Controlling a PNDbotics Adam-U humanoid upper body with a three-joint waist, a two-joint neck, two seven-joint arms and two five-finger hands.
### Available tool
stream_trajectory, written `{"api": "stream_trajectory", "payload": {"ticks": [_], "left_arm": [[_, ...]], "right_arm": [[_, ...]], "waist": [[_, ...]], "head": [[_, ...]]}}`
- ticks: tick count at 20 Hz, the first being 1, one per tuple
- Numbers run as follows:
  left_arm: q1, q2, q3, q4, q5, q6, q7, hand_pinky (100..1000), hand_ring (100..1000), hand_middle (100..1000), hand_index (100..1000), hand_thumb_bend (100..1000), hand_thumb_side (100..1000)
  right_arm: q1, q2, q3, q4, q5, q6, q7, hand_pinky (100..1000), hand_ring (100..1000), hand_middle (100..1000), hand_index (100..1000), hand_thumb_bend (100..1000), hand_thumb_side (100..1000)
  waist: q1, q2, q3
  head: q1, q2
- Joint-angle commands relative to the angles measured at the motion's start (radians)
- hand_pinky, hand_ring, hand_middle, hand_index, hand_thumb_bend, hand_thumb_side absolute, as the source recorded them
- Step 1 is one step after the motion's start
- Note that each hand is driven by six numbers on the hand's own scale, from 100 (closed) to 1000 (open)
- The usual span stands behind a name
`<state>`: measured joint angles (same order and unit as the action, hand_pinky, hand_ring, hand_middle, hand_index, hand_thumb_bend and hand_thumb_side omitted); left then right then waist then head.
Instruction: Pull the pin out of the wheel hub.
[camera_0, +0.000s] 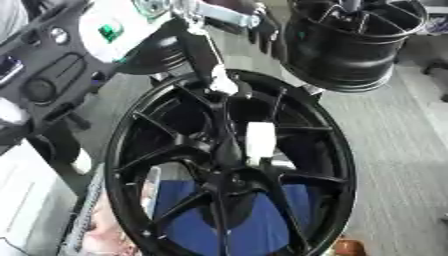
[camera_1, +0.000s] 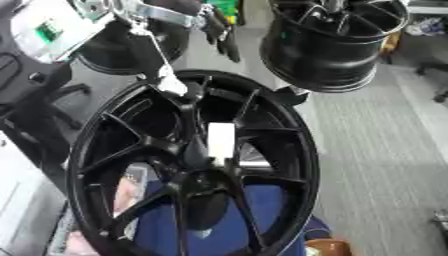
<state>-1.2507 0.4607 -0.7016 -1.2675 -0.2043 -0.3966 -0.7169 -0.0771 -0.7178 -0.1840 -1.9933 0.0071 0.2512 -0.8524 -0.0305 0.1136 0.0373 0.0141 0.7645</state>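
A large black wheel hub (camera_0: 131, 150) with thin spokes stands tilted in the middle of both views. A white, block-shaped pin (camera_0: 260, 142) sticks out among the spokes just above the hub's centre (camera_0: 232, 185). My left arm comes down from the top, and its hand (camera_0: 222, 84), black with a pale tip, is at the upper inner rim of the wheel. The hand is well above the white pin and apart from it. The right hand shows in neither view.
A second black wheel (camera_0: 354, 42) stands at the upper right, close behind the first. A dark round part (camera_0: 162, 52) lies at the upper left. Blue material (camera_0: 262, 225) shows through the lower spokes. Grey floor (camera_0: 394, 150) runs along the right, with a small brown object (camera_0: 348, 247) at the bottom.
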Motion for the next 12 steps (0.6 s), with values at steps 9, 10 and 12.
{"api": "stream_trajectory", "payload": {"ticks": [9,10,12], "left_arm": [[0.011,0.033,-0.006,0.067,0.005,-0.398,-0.190,811,806,760,855,420,100],[0.013,0.032,-0.006,0.072,0.007,-0.406,-0.190,810,805,760,854,415,100],[0.013,0.032,-0.007,0.079,0.012,-0.417,-0.190,805,800,756,852,409,100]], "right_arm": [[-0.004,-0.021,-0.008,-0.007,-0.005,0.049,-0.055,844,696,588,725,100,130],[-0.004,-0.021,-0.008,-0.007,-0.005,0.049,-0.055,844,696,588,725,100,131],[-0.004,-0.020,-0.008,-0.007,-0.006,0.049,-0.055,844,696,588,725,100,132]], "waist": [[0.000,-0.010,-0.004],[0.000,-0.009,-0.004],[0.000,-0.009,-0.004]], "head": [[-0.006,-0.004],[-0.006,-0.003],[-0.006,-0.002]]}}
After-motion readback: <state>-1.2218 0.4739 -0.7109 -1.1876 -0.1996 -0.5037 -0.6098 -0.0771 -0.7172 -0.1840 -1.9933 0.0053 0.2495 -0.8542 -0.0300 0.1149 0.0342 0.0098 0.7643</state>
